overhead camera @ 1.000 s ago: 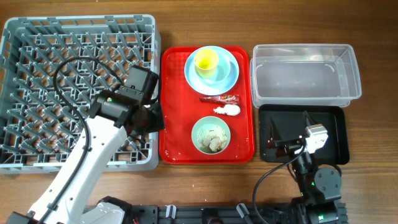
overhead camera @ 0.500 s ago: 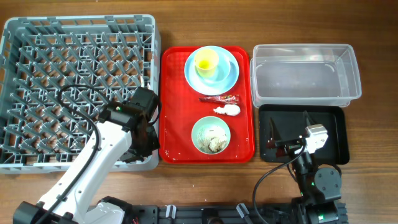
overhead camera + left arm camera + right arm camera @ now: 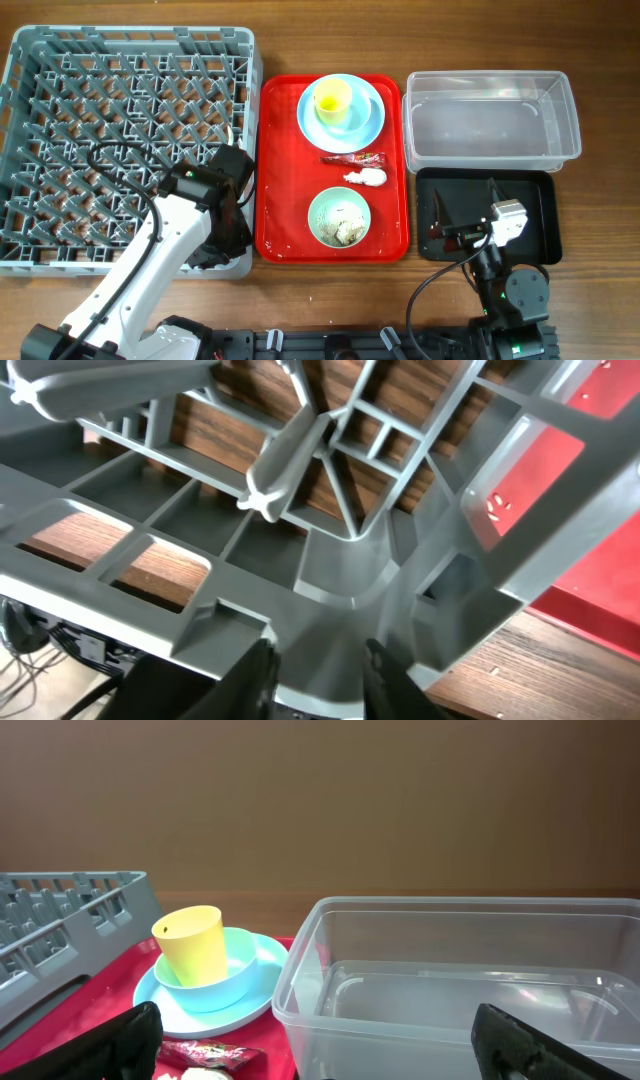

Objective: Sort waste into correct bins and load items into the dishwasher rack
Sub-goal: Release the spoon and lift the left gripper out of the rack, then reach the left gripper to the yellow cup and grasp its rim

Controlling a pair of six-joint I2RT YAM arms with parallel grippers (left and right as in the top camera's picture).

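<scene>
Left claw (image 3: 320, 662) opens at dishwasher rack (image 3: 130, 36) corner | red tray (image 3: 284, 200) beside | right claw (image 3: 315, 1025) released

The right gripper (image 3: 315, 1018) has its two black fingers (image 3: 115, 1045) spread wide, one at each lower corner of the view. Between them a clear deep plastic tub (image 3: 460, 905) fills the right half. Left of it a small yellow cup (image 3: 190, 945) stands upright on a light blue round plate (image 3: 250, 978) on a red serving tray (image 3: 105, 998). A red crinkled snack wrapper (image 3: 205, 1055) and a white tissue wad (image 3: 205, 1074) lie just in front of the plate, and a corner of the grey plastic dishwasher rack (image 3: 70, 905) shows at far left.
</scene>
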